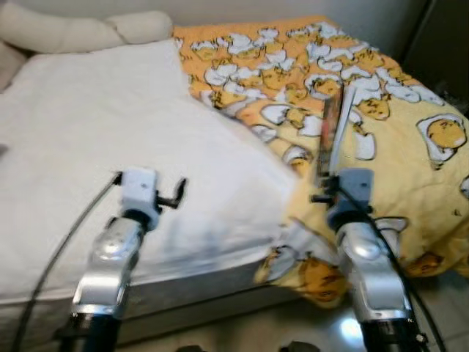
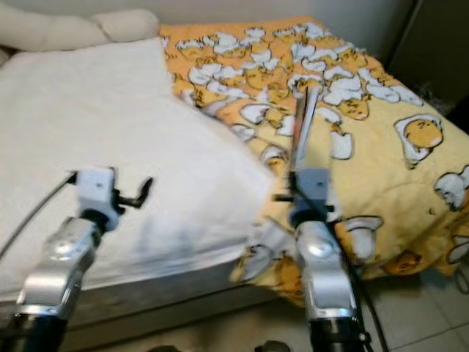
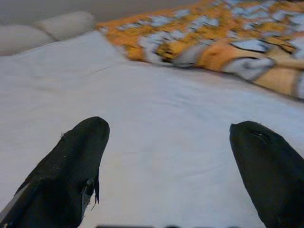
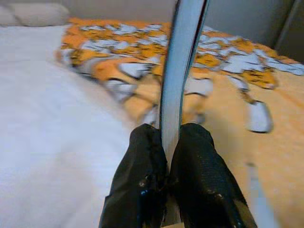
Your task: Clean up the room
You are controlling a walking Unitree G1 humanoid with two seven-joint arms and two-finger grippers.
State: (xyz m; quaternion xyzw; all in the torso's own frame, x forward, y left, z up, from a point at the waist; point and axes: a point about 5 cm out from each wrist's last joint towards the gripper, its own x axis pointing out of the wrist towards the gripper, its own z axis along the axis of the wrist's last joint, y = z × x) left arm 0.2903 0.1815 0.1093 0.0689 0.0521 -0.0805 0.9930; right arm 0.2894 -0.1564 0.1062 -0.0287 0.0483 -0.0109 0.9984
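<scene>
My right gripper [image 4: 167,137] is shut on the bottom edge of a thin book [image 4: 183,61], which stands on edge and points away from me. From the head, the book [image 1: 333,128] hangs over the yellow egg-print blanket [image 1: 396,147] on the right half of the bed. My left gripper [image 3: 166,137] is open and holds nothing; it hovers over the white sheet [image 1: 95,147] near the bed's front edge. Its black fingers [image 1: 174,196] stick out to the right of the wrist.
Cream pillows [image 1: 66,33] lie at the head of the bed, far left. The blanket droops over the front right corner of the bed [image 1: 308,271] toward the tiled floor [image 2: 410,315]. Dark furniture [image 1: 440,44] stands at the far right.
</scene>
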